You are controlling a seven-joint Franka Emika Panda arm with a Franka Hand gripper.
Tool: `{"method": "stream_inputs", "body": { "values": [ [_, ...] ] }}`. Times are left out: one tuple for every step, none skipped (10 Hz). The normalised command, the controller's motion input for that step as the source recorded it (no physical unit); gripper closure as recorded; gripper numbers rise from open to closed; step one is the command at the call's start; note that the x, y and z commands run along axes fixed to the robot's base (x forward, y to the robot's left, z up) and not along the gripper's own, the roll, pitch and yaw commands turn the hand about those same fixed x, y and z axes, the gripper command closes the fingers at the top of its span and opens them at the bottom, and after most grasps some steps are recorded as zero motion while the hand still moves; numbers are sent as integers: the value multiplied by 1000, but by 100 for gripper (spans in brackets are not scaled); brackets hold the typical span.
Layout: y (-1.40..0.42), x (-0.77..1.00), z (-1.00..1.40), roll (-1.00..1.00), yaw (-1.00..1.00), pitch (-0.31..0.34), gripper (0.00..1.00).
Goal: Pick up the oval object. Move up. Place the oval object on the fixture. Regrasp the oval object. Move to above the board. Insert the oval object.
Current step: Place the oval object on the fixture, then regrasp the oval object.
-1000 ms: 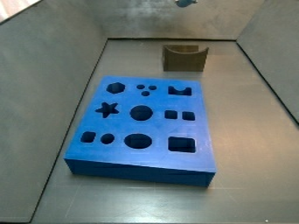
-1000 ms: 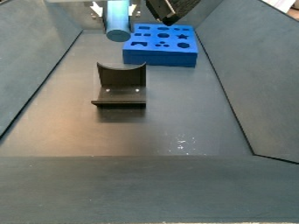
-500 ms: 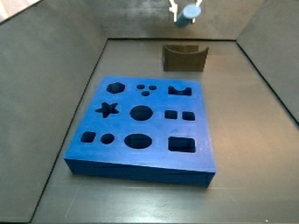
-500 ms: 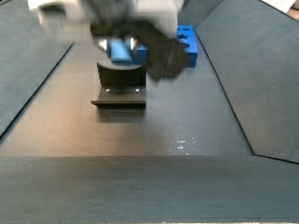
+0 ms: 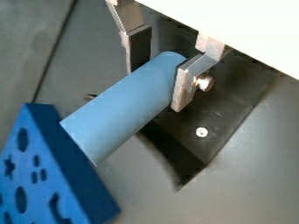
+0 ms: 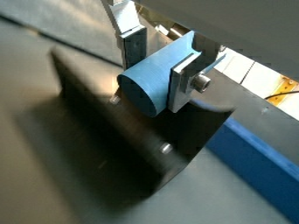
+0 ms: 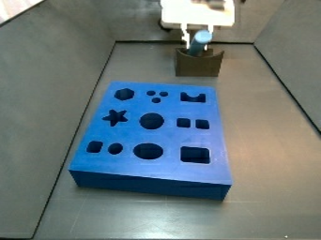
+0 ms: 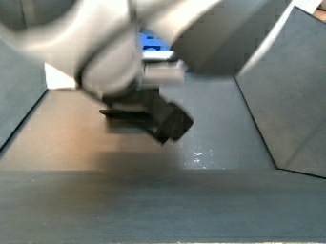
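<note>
A: Where's the oval object (image 5: 122, 109)?
B: Pale blue peg w/ smooth sides, clamped across its width betw. the silver fingers (image 5: 186, 81) of the gripper (image 5: 160, 59) in both wrist views. Blunt oval end face (image 6: 145, 90) shows. It hangs just above the fixture (image 7: 197, 62).

A: And the fixture?
B: Small olive-brown block, U-notch on top w/ raised corners, upright on the floor near the far wall; dark in the wrist views (image 6: 128, 149).

A: The board (image 7: 156, 134)?
B: Bright blue flat rect. block, lying mid-floor, apart from the fixture. Cut-outs face up: star, hexagon, circles, squares, ovals.
</note>
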Motion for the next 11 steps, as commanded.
{"method": "stream_inputs", "body": {
  "values": [
    [66,118,-550,-180,-113,3,100],
    [59,93,-346,-160,-101,-16,100],
    [60,82,-171,-132,-94,-30,100],
    [0,0,0,0,0,0,0],
    [0,0,1000,29,112,-19,0],
    [0,-13,1000,29,111,-8,0],
    [0,-29,1000,33,103,0,0],
    [-3,-45,1000,31,84,26,0],
    [-1,-49,1000,27,74,41,0],
    [4,-45,883,22,51,64,0],
    [3,-43,697,21,36,79,0]
  ]
}}
